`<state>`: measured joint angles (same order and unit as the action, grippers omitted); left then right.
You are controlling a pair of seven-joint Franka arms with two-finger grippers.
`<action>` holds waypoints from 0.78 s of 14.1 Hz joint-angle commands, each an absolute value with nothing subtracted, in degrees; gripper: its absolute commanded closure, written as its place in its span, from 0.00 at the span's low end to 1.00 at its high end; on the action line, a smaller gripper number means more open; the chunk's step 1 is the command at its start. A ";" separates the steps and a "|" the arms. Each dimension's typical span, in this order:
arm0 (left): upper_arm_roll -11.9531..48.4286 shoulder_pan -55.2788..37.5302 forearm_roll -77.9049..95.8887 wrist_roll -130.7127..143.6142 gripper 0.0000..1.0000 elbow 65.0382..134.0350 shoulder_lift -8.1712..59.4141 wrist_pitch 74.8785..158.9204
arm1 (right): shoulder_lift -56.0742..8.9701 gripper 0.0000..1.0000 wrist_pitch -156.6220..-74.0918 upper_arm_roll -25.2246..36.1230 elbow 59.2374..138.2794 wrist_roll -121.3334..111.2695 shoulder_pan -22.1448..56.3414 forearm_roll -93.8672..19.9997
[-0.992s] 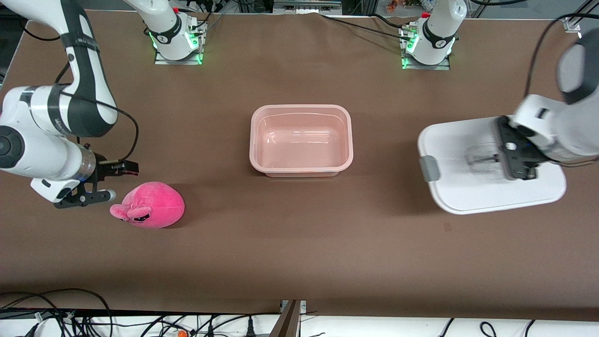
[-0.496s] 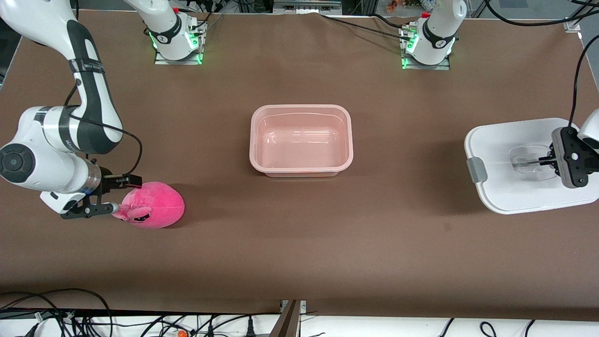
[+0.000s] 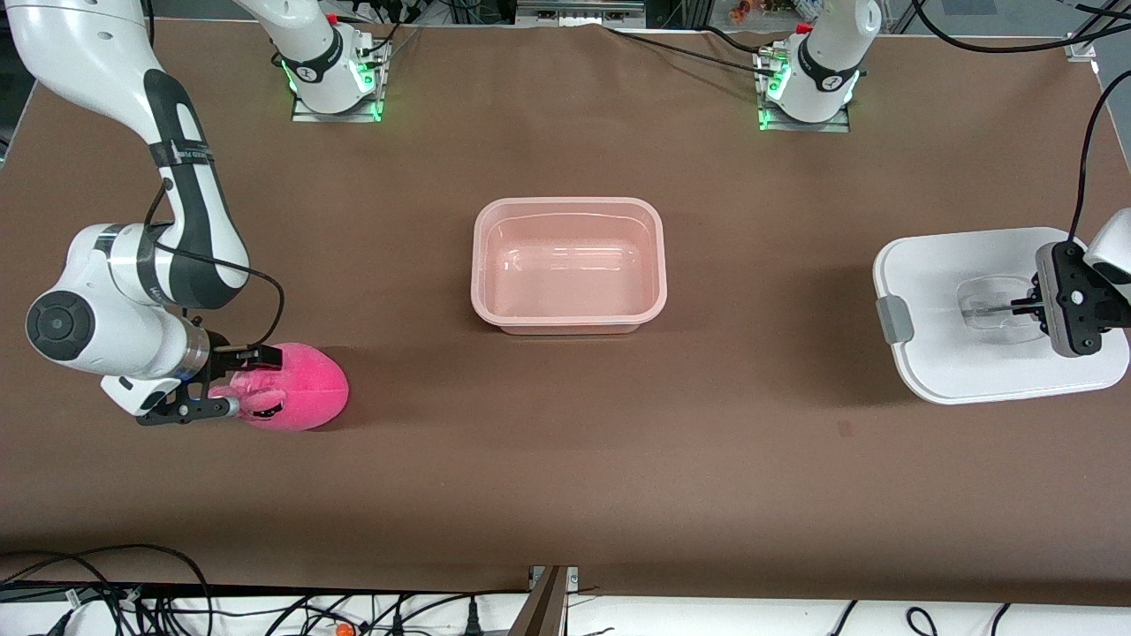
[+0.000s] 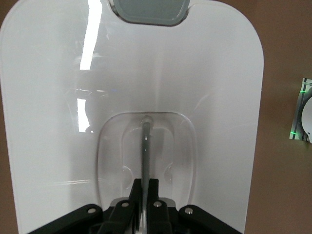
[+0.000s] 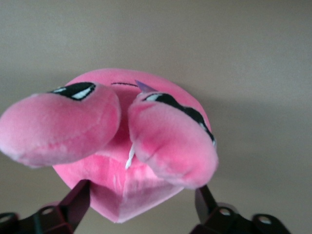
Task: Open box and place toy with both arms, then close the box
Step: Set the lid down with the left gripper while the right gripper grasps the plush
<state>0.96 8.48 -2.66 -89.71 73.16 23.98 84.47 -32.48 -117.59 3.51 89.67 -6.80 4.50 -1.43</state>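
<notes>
Front view | right end effector (image 3: 237,382) straddles toy (image 3: 296,387) (open) | left end effector (image 3: 1025,305) grips lid (image 3: 937,353)

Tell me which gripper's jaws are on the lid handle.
The left gripper, shut on the white lid's handle; the right gripper is open around the toy.
</notes>
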 commanded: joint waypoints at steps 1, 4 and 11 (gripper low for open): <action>1.14 8.61 -3.78 -90.88 1.00 71.89 23.99 83.50 | -32.96 0.63 -117.60 3.16 88.59 -7.29 4.13 -2.37; 1.14 9.05 -3.96 -91.05 1.00 71.89 23.91 83.50 | -32.96 1.00 -117.42 3.25 88.51 -7.65 4.22 -2.29; 0.88 9.23 -3.87 -91.05 1.00 71.89 23.91 83.41 | -32.26 1.00 -117.07 3.08 88.24 -8.00 4.66 -1.94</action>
